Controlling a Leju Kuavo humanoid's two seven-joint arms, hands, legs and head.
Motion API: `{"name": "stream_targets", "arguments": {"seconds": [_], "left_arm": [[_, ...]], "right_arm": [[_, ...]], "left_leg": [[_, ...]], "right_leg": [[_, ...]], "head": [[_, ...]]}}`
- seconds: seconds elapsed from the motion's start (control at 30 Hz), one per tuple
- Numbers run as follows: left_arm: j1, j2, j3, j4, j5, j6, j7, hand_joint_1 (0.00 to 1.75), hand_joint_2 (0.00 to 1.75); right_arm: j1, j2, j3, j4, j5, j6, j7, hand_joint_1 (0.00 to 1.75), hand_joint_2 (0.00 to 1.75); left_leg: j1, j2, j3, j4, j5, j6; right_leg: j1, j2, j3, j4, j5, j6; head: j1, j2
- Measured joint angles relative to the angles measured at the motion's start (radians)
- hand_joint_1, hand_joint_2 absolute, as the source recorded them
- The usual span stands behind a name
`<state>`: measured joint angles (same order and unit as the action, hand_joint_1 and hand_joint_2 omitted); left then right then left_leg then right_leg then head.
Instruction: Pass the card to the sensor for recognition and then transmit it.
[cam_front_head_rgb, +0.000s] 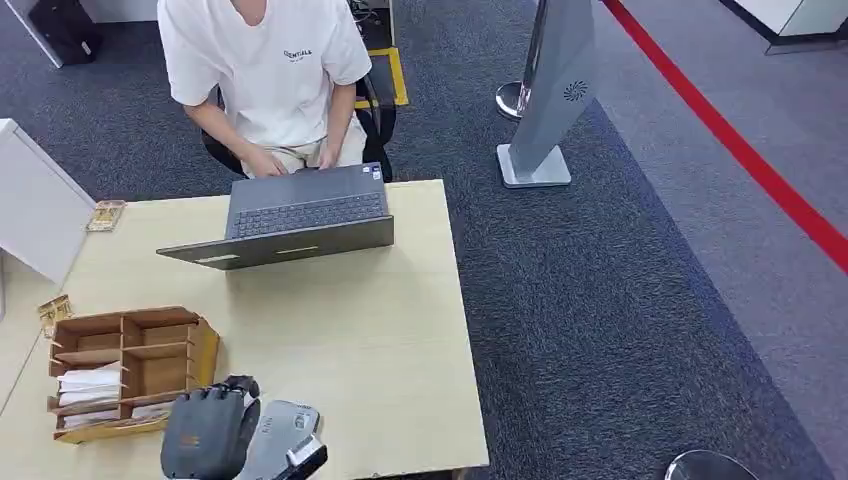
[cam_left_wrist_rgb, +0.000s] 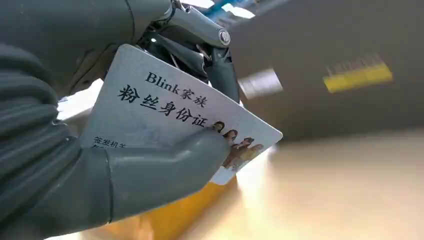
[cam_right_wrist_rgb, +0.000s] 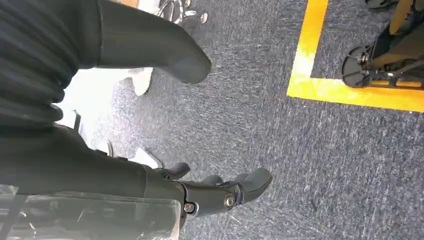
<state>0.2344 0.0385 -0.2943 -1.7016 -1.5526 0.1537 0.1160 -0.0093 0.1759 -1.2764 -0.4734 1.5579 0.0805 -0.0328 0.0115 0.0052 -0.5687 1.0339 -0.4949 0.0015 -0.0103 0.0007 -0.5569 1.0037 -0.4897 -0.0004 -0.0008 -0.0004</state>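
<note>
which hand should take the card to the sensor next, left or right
Left. The left hand already holds the card over the table, thumb pressed on its face. The right hand hangs over carpet, holding nothing.

Floor: dark blue-grey carpet (cam_front_head_rgb: 600, 300) crossed by a red stripe (cam_front_head_rgb: 740, 150), with yellow tape (cam_right_wrist_rgb: 320, 90) marking a zone. A light wood tabletop (cam_front_head_rgb: 380, 340) stands at left, a white panel (cam_front_head_rgb: 35, 210) at its edge. A grey floor sign (cam_front_head_rgb: 550, 100) on a flat base stands on the carpet beyond the tabletop.
</note>
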Motion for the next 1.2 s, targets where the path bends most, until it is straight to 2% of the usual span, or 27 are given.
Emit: {"name": "stream_targets", "arguments": {"seconds": [0.17, 0.3, 0.43, 0.53, 0.63, 0.8, 1.0, 1.2], "left_arm": [[-0.054, 0.001, 0.066, -0.085, 0.0, 0.01, 0.003, 1.75, 1.75], [-0.09, 0.028, 0.078, -0.121, 0.0, 0.072, 0.04, 1.75, 1.75], [-0.242, 0.097, 0.081, -0.16, 0.0, 0.066, 0.077, 1.75, 1.75], [-0.374, 0.155, 0.079, -0.143, 0.0, 0.042, 0.137, 1.75, 1.75], [-0.554, 0.236, 0.054, -0.041, 0.0, 0.039, 0.199, 1.75, 1.75], [-0.771, 0.284, -0.027, 0.182, 0.0, 0.024, 0.217, 1.75, 1.75], [-0.943, 0.283, -0.113, 0.418, 0.0, 0.018, 0.22, 1.75, 1.75], [-1.02, 0.265, -0.152, 0.559, 0.0, 0.018, 0.231, 1.75, 1.75]], "right_arm": [[0.001, 0.0, 0.016, 0.0, 0.0, 0.002, -0.002, 0.0, 1.75], [0.005, -0.002, 0.036, 0.004, 0.0, 0.002, -0.01, 0.0, 1.75], [0.003, -0.022, 0.085, 0.036, 0.0, 0.0, -0.021, 0.0, 1.75], [-0.001, -0.042, 0.125, 0.066, 0.0, -0.001, -0.028, 0.0, 1.75], [-0.008, -0.068, 0.181, 0.103, 0.0, -0.001, -0.037, 0.0, 1.75], [-0.02, -0.097, 0.234, 0.145, 0.0, 0.003, -0.031, 0.0, 1.75], [-0.024, -0.117, 0.263, 0.17, 0.0, 0.01, -0.026, 0.0, 1.75], [-0.026, -0.128, 0.264, 0.182, 0.0, 0.01, -0.027, 0.0, 1.75]], "left_leg": [[0.0, 0.0, 0.0, 0.0, 0.0, 0.0], [0.0, -0.001, 0.0, 0.0, 0.0, 0.0], [0.0, -0.004, -0.001, 0.0, 0.003, 0.0], [0.001, -0.004, -0.002, 0.0, 0.006, -0.001], [0.001, -0.004, -0.003, 0.0, 0.008, -0.001], [0.001, -0.001, -0.005, 0.0, 0.011, -0.002], [0.0, 0.0, -0.006, 0.0, 0.012, -0.002], [0.001, 0.0, -0.007, 0.0, 0.012, -0.002]], "right_leg": [[0.0, 0.0, 0.0, 0.0, 0.0, 0.0], [0.0, -0.001, -0.001, 0.0, 0.0, 0.0], [0.0, -0.004, 0.0, 0.0, 0.001, -0.001], [0.001, -0.004, -0.002, 0.0, 0.003, -0.002], [0.001, -0.004, -0.004, 0.0, 0.006, -0.002], [0.001, -0.001, -0.006, 0.001, 0.01, -0.002], [0.001, 0.0, -0.007, 0.0, 0.011, -0.002], [0.001, 0.0, -0.008, 0.0, 0.011, -0.002]], "head": [[0.0, 0.0], [0.0, 0.0], [0.0, 0.0], [0.001, 0.0], [-0.001, 0.0], [0.0, 0.0], [0.0, 0.0], [-0.001, 0.0]]}}
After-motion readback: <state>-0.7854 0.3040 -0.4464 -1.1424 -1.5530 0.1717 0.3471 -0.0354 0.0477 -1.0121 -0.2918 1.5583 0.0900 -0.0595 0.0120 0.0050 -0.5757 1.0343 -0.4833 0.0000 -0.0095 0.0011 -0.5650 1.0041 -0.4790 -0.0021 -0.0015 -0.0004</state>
